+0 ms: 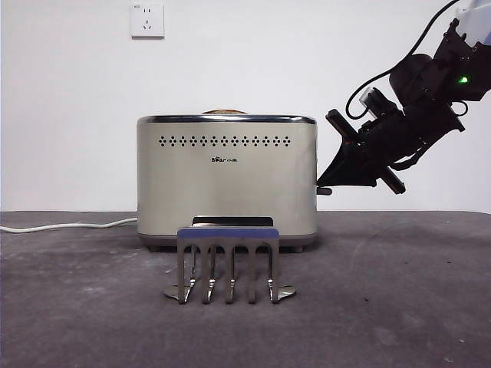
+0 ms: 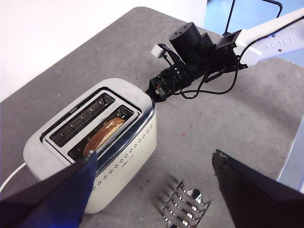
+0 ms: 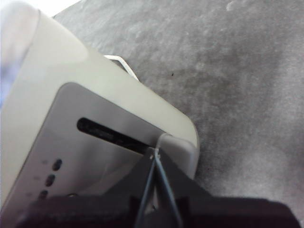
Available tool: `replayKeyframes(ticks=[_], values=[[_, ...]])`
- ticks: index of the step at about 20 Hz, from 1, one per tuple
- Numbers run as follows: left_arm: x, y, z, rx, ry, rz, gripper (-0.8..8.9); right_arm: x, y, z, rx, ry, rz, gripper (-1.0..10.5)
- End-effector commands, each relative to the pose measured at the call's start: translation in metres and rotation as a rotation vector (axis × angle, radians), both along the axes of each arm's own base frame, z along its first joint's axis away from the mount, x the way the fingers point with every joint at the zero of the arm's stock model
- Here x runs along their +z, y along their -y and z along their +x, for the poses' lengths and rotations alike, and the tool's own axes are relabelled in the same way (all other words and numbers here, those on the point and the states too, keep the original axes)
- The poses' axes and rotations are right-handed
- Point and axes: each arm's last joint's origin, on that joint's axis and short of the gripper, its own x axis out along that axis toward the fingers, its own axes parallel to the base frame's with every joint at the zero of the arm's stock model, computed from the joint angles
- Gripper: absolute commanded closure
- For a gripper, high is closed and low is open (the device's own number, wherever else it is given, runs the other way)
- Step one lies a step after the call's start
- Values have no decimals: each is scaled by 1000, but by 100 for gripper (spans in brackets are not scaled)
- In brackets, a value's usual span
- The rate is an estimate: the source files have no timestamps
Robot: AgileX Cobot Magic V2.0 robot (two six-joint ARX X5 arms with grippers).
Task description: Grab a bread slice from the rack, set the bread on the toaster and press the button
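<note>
While the toaster [image 1: 227, 180] stands broadside across the front view, its long axis running 9 to 3 o'clock, only a thin brown edge of the bread [image 1: 225, 112] shows above the chrome rim. At 6 o'clock of it, close in front, the rack [image 1: 228, 263] stands bare, prongs down under its blue bar. From 2 o'clock the right gripper [image 1: 325, 186] slants down to the toaster's narrow side, its tip on the button [image 1: 324, 190]. A socket [image 1: 147, 20] sits on the wall at 11 o'clock, and a white cord [image 1: 67, 225] trails away at 9 o'clock.

From the left wrist, the bread [image 2: 104, 137] lies deep in the slot nearer the dotted face, lengthwise along it. The left gripper [image 2: 152, 190] hangs above, jaws spread wide and holding nothing.

From the right wrist, the right gripper [image 3: 156, 159] has its jaws pinched together, tip against the button [image 3: 178, 151] at the end of a dark slot.
</note>
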Motion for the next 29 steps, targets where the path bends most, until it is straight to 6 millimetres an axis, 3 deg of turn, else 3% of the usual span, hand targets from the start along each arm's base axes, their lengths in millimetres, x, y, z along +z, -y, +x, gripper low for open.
replayKeyframes(ticks=[1, 24, 27, 29], values=[[-1, 0, 0, 3, -11, -3, 405, -31, -1, -1, -1, -100, -39, 959], [-1, 0, 0, 5, -11, -2, 405, -35, 0, -1, 0, -108, -35, 958], [-1, 0, 0, 4, -13, 0, 405, -14, 3, -1, -12, -52, -13, 958], [-2, 0, 0, 3, -18, 5, 405, 15, 4, -5, -14, 21, -3, 958]])
